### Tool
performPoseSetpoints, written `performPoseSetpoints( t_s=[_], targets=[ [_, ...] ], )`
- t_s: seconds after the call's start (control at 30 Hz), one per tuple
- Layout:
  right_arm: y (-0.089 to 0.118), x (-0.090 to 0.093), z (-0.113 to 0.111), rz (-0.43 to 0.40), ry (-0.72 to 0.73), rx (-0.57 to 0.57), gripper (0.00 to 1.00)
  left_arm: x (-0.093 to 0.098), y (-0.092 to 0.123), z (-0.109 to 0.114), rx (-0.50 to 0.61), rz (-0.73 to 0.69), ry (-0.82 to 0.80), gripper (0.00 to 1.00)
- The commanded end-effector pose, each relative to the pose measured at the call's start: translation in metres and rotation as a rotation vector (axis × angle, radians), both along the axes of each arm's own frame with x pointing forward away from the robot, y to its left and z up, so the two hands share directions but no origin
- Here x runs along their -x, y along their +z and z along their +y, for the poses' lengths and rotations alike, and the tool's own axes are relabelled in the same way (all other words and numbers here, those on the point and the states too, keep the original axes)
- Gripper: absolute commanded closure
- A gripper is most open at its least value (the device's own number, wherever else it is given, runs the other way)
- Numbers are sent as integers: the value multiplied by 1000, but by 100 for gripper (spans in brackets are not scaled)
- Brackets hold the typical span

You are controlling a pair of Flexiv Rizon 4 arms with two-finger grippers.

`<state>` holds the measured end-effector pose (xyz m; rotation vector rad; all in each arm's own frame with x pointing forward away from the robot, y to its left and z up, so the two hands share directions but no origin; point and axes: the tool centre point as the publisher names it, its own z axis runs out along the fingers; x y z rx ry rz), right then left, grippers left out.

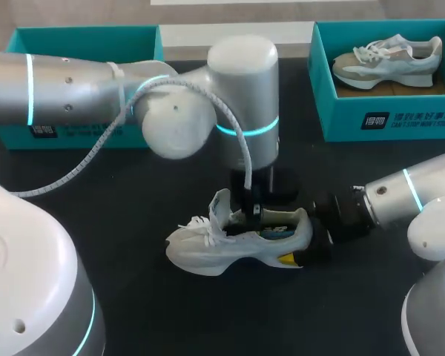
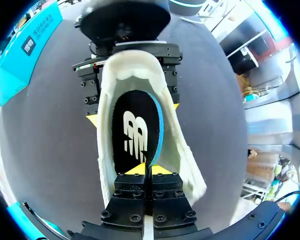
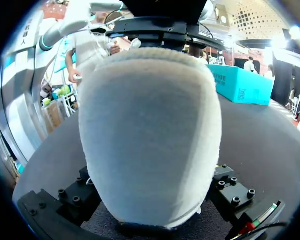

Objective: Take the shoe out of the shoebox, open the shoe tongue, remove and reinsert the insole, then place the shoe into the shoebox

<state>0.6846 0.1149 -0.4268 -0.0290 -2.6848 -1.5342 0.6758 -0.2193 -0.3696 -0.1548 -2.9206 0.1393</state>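
Note:
A white shoe [image 1: 208, 248] stands upright on the black table [image 1: 133, 311], toe to the left. My left gripper [image 1: 254, 213] comes straight down into its opening. In the left wrist view that gripper [image 2: 147, 170] is shut on the edge of the black insole [image 2: 132, 135], whose blue rim is lifted on one side. My right gripper [image 1: 293, 236] is open around the shoe's heel, with a yellow tip on each side of it [image 2: 92, 120]. The heel [image 3: 150, 135] fills the right wrist view and hides the right fingertips.
A teal shoebox [image 1: 81, 44] sits at the back left, partly hidden behind my left arm. A second teal box [image 1: 386, 111] at the back right holds another pale shoe [image 1: 389, 63]. Bare table lies in front of the shoe.

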Motion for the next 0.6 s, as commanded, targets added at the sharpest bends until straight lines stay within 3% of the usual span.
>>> performPoseSetpoints(
  t_s=[0.03,0.37,0.6],
  targets=[
    [-9,2,-2,1,0,3,100,-10,14,11,11,66,4,100],
    [-9,2,-2,1,0,3,100,-12,36,12,38,133,34,100],
    [-9,2,-2,1,0,3,100,-1,57,1,55,161,38,100]
  ],
)
